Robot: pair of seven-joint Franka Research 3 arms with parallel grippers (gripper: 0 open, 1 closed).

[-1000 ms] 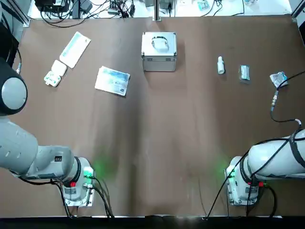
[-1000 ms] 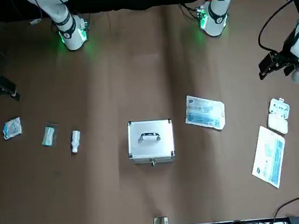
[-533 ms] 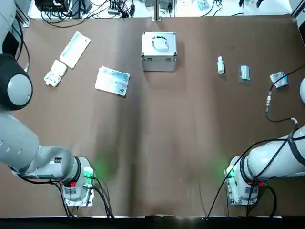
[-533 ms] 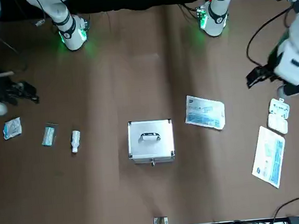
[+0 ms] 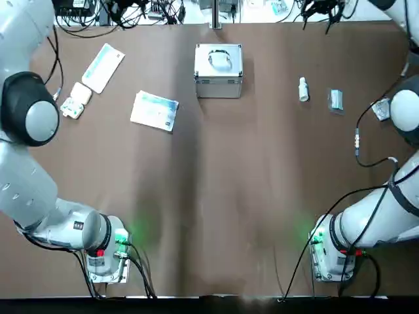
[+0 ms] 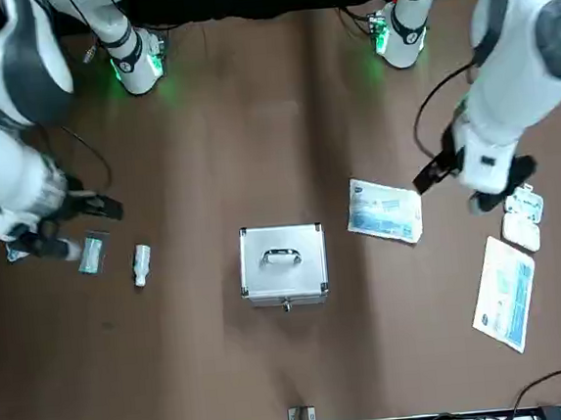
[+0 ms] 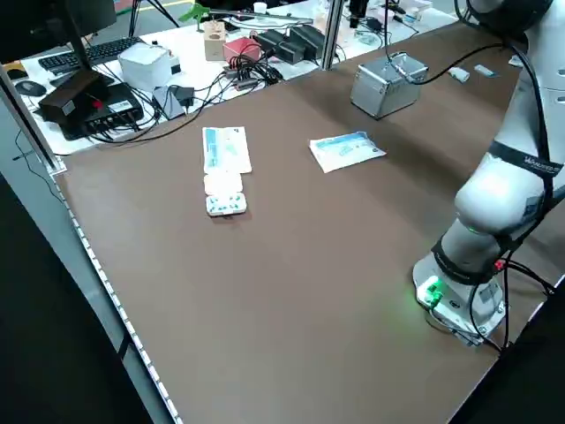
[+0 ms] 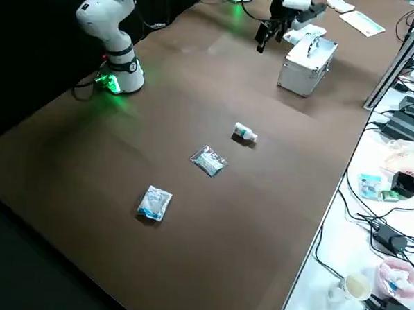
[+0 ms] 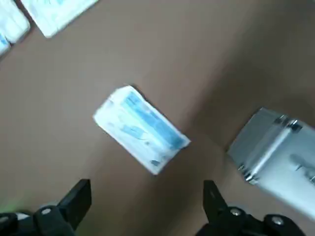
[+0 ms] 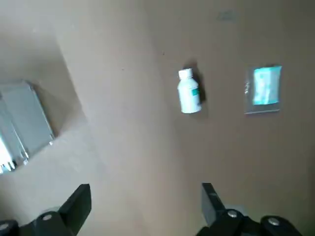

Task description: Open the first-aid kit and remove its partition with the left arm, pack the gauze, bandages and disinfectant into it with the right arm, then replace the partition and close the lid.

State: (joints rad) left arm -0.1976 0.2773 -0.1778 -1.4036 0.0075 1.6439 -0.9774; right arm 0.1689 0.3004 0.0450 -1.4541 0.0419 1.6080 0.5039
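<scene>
The first-aid kit [image 5: 218, 69] [image 6: 282, 264] stands shut at the table's far middle, its lid [image 5: 220, 59] on top with the wire handle. The partition is hidden. The disinfectant [image 5: 303, 89] [image 10: 188, 92] lies on my right of the kit, with two small gauze or bandage packets [image 5: 336, 99] [image 5: 382, 108] beyond it. My left gripper [image 6: 453, 189] [image 9: 145, 189] hangs open, high over the table beside the blue-white packet. My right gripper [image 6: 71, 228] [image 10: 145, 192] is open too, raised above the packets. Neither touches anything.
A flat blue-white packet [image 5: 155, 111] [image 9: 140, 129] lies to the kit's left. Farther left are a long white-blue packet [image 5: 103, 67] and a white blister pack [image 5: 75, 100]. Cables and gear lie beyond the far edge. The arm bases [image 5: 108, 252] [image 5: 334, 252] sit at the near edge.
Both arms have swung in from the table's sides toward the objects; the left gripper now hangs near the blue-white packet, the right over the packets. Nothing on the table moved.
</scene>
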